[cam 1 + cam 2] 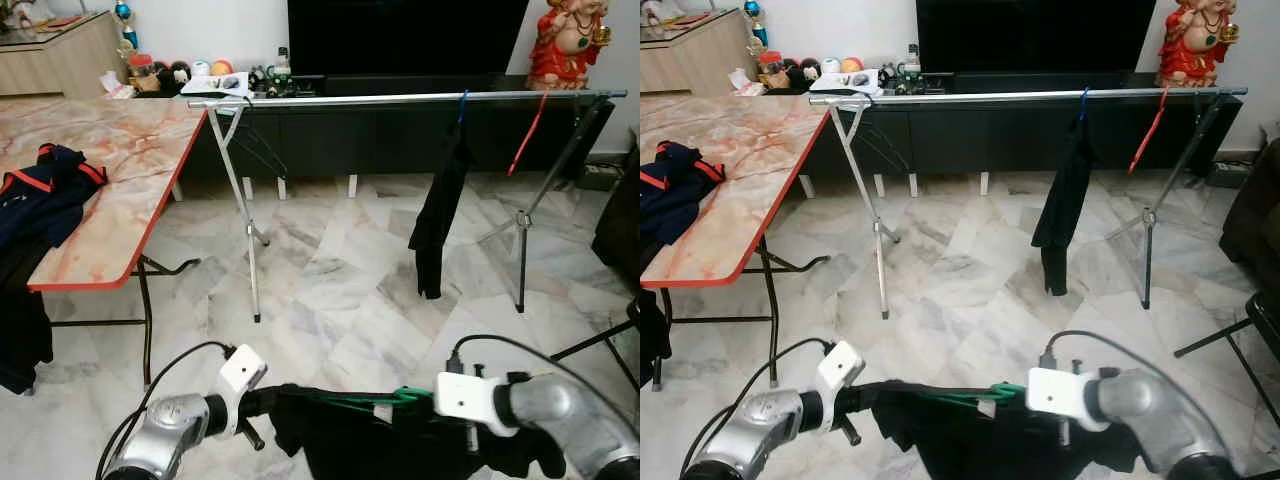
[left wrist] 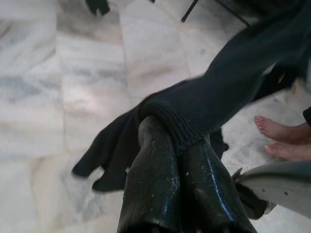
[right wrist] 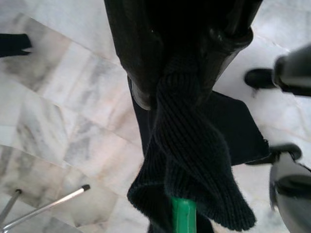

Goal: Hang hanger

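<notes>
Holding the dark sweater (image 1: 400, 440) on its green hanger (image 1: 375, 398) between both clenched jaws, you see its long axis across; the rail (image 1: 400, 98) lies well ahead, above them.

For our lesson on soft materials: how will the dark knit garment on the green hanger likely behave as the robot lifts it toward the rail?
The dark knit garment is probably floppy: it sags between both end effectors and droops floorward. Its ribbed knit likely grips rather than slips. The green hanger looks stiffer and should hold its shape.
</notes>
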{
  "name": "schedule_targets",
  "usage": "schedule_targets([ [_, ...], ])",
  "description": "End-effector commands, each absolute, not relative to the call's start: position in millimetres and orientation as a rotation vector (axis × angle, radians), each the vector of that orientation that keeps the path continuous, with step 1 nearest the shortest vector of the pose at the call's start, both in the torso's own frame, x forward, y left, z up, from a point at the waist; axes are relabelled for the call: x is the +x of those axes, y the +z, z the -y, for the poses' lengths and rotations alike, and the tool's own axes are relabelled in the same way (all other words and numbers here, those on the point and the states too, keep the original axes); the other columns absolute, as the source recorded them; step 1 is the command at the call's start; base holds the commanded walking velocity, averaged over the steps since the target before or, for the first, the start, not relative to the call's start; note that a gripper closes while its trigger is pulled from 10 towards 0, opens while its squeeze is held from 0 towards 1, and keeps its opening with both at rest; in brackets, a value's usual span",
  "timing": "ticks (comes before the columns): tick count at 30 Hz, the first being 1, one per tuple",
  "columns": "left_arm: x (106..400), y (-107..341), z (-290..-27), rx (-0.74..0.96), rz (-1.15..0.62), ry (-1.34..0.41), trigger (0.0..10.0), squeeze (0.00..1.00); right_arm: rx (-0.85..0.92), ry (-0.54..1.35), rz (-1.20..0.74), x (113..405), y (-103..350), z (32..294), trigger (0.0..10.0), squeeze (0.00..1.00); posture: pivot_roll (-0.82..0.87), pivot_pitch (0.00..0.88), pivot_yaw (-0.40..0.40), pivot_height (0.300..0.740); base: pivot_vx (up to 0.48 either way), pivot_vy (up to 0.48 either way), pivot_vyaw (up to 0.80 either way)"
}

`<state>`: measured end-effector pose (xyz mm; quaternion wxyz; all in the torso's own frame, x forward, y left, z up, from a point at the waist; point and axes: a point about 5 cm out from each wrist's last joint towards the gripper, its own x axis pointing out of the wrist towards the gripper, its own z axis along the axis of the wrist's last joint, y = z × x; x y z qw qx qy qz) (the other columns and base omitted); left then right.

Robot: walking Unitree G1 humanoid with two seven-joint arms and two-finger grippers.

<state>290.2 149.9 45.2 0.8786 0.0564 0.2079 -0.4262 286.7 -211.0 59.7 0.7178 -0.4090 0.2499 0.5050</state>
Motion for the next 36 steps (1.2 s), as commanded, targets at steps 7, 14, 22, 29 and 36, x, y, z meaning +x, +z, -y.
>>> schedule_targets([
  [7, 290.8, 80.7, -138.9, 0.106, -0.349, -1.022, 0.0, 0.00, -0.858, 1.052, -0.552, 286.9, 40.3, 194.2, 0.0, 0.00, 0.08, 0.058, 0.040, 0.740, 0.000, 0.000, 0.00],
  [14, 282.0, 94.9, -130.1, 0.115, -0.338, -1.127, 0.0, 0.00, -0.807, 0.846, -0.509, 301.0, 36.4, 186.1, 0.0, 0.00, 0.09, 0.055, 0.039, 0.740, 0.000, 0.000, 0.00],
  [22, 268.3, 100.0, -123.0, 0.137, -0.370, -1.208, 0.0, 0.00, -0.557, 0.709, -0.415, 314.1, 42.3, 165.3, 0.0, 0.00, 0.10, 0.049, 0.040, 0.740, 0.000, 0.000, 0.00],
  [29, 258.8, 105.1, -108.8, 0.132, -0.365, -1.287, 8.5, 0.00, -0.519, 0.687, -0.404, 316.2, 41.2, 158.7, 0.0, 0.00, 0.10, 0.046, 0.040, 0.740, 0.000, 0.000, 0.00],
  [36, 253.6, 108.6, -101.8, 0.120, -0.359, -1.329, 10.0, 1.00, -0.500, 0.680, -0.391, 318.9, 42.7, 153.5, 0.0, 0.00, 0.11, 0.043, 0.041, 0.740, 0.000, 0.000, 0.00],
])
